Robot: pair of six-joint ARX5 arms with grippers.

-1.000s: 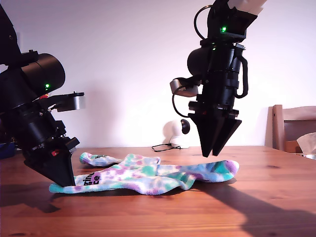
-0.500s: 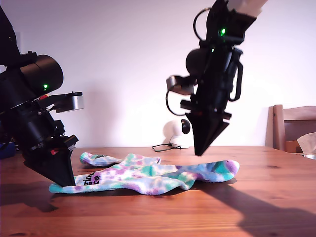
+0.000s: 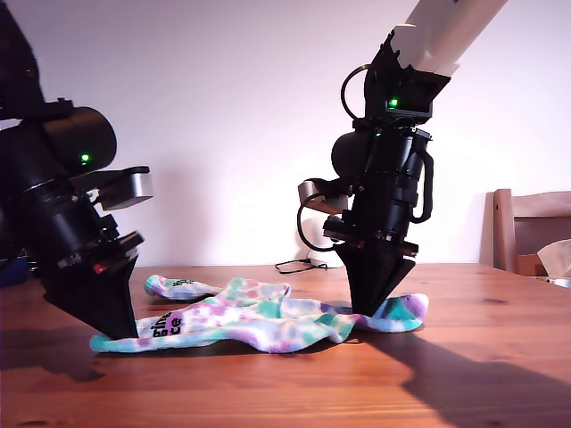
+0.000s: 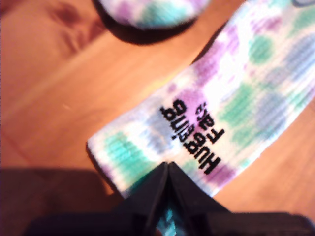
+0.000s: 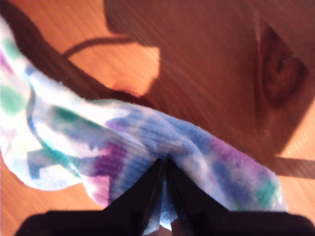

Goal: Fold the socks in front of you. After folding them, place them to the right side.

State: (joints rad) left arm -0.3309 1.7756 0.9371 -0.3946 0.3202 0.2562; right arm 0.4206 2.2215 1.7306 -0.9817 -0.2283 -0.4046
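Since the earlier frames, my second gripper (image 3: pixel 373 312) has dropped from hovering above the table right down onto the toe end of the socks (image 3: pixel 259 316), and that toe end now looks bunched up a bit where the tips press in. Over at the exterior view's left, my first gripper (image 3: pixel 120 332) hasn't really gone anywhere.

So the socks are sprawled across the wooden table (image 3: pixel 294 383), roughly in the middle of the exterior view, cuffs toward that view's left and toes toward its right. One cuff with the black "Hugging Face" lettering (image 4: pixel 197 137) lies flat, and the first wrist view shows my first gripper (image 4: pixel 167 169) with its tips pinched together on the cuff's edge. The second wrist view shows my second gripper (image 5: pixel 165 164) with tips closed on a raised fold of blue and purple fabric (image 5: pixel 147 142).

Further out: a small white round gadget (image 3: pixel 319 241) with a cable sits at the back of the table by the wall, and a wooden chair (image 3: pixel 526 232) peeks in at the exterior view's right.
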